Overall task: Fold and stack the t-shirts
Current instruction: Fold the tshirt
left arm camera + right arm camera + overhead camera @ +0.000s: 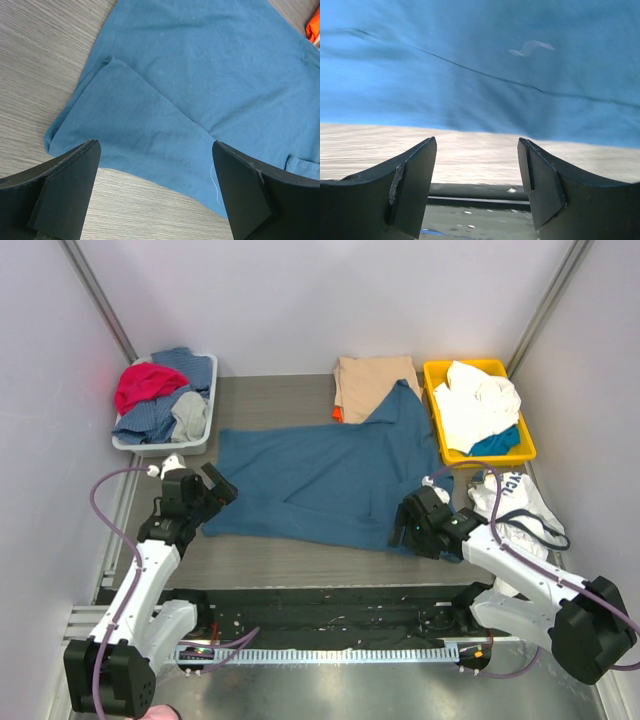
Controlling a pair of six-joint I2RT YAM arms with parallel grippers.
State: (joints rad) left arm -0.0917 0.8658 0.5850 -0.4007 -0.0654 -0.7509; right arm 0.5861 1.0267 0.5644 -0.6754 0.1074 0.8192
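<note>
The large teal-blue t-shirt (330, 480) lies spread flat across the table middle; it also shows in the left wrist view (200, 75) and the right wrist view (480, 65). A folded tan-beige t-shirt (372, 380) lies behind it, with an orange t-shirt's edge (338, 415) showing under it. My left gripper (215, 485) is open and empty at the blue shirt's near-left corner (75, 130). My right gripper (408, 520) is open and empty just in front of the shirt's near-right hem.
A grey bin (205, 435) at the back left holds red, blue and grey clothes. A yellow bin (440, 435) at the back right holds white and blue clothes. A white printed garment (515, 500) lies at the right. White walls close in both sides.
</note>
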